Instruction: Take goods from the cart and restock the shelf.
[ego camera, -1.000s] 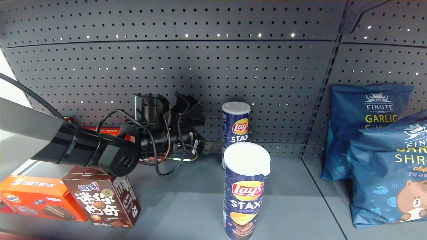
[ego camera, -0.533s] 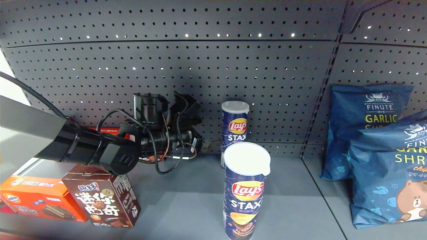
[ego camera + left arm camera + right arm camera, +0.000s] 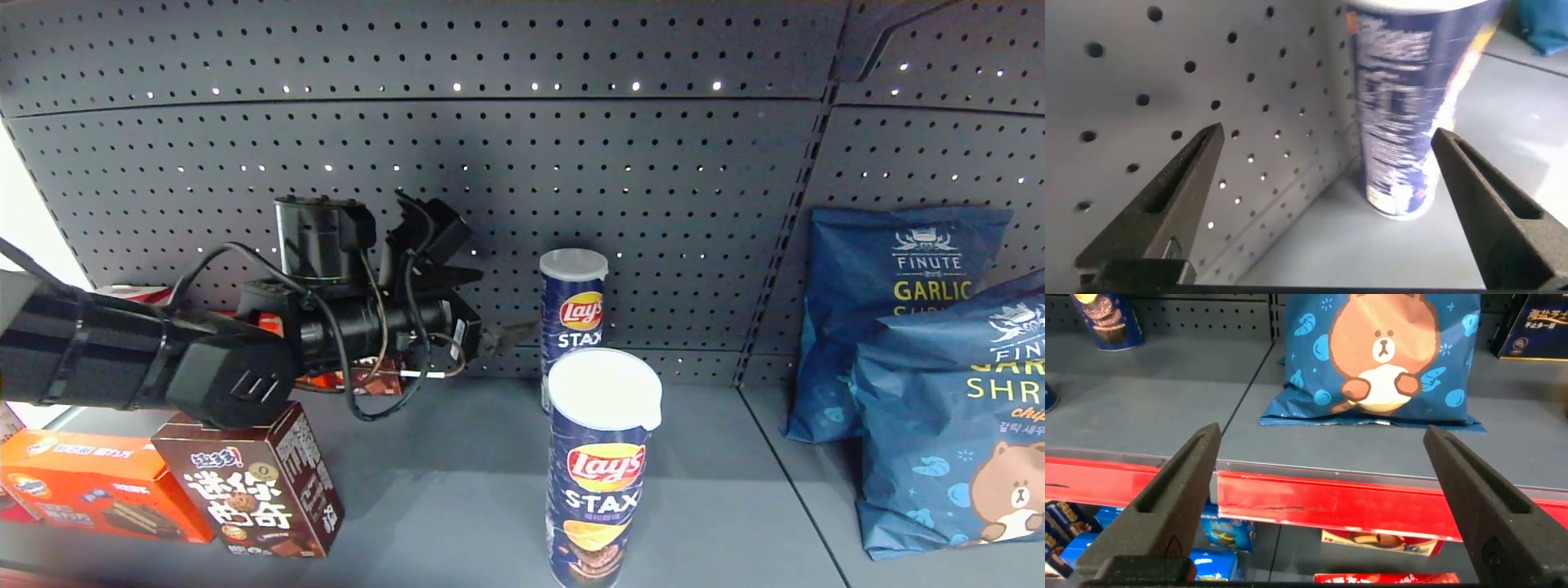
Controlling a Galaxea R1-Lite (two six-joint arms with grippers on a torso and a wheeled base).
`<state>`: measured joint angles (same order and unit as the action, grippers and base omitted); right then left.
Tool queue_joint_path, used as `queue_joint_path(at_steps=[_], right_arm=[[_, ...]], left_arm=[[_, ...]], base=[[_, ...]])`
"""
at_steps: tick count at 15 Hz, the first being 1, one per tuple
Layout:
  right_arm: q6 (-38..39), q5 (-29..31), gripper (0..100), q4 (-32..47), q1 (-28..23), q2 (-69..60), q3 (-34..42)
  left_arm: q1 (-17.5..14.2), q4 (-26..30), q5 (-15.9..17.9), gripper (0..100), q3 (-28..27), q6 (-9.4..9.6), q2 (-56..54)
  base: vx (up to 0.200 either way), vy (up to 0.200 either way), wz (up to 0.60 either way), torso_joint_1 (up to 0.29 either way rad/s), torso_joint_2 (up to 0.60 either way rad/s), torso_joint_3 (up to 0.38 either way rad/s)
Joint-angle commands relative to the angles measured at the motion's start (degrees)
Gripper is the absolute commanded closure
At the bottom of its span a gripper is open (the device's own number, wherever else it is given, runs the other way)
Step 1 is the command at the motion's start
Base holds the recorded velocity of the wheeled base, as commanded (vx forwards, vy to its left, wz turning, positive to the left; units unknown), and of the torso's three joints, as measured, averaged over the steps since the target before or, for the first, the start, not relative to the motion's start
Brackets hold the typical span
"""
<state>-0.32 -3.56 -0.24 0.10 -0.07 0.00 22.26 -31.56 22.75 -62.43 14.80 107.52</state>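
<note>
Could topple the back can into the front can by swinging the left gripper, spread wide and empty just beside it, sideways.

labels | front can: red-yellow logo, white word | rear can: same | blue bag: yellow lettering | brown box: white characters

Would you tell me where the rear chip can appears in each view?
Head view: rear chip can against the pegboard, behind the front can.
Left wrist view: the can ahead of the left gripper.
Right wrist view: one distant can; cannot tell which.
Shared landmark: grey shelf board.
</note>
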Motion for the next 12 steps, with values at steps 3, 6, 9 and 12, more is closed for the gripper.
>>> queue_joint_path(at_steps=[3, 6, 9, 12], right_arm=[[-0.03, -0.04, 0, -0.02, 0.08, 0.07, 0.0], [-0.03, -0.04, 0, -0.02, -0.01, 0.07, 0.0], [-0.03, -0.04, 0, -0.02, 0.08, 0.07, 0.0], [-0.03, -0.04, 0, -0.02, -0.01, 0.07, 0.0]], left_arm=[[0.42, 10.56, -4.11, 0, 1.87, 0.32, -12.69], [2.17, 15.83, -5.87, 0, 3.98, 0.41, -19.81], [3.14, 19.17, -8.77, 0, 7.14, 3.22, -23.85], [3.67, 19.7, -10.44, 0, 12.51, 5.77, -26.57]], base=[[0.0, 0.0, 0.0, 0.0, 0.0, 0.0], [0.0, 0.0, 0.0, 0.0, 0.0, 0.0], [0.0, 0.0, 0.0, 0.0, 0.0, 0.0], [0.0, 0.0, 0.0, 0.0, 0.0, 0.0]])
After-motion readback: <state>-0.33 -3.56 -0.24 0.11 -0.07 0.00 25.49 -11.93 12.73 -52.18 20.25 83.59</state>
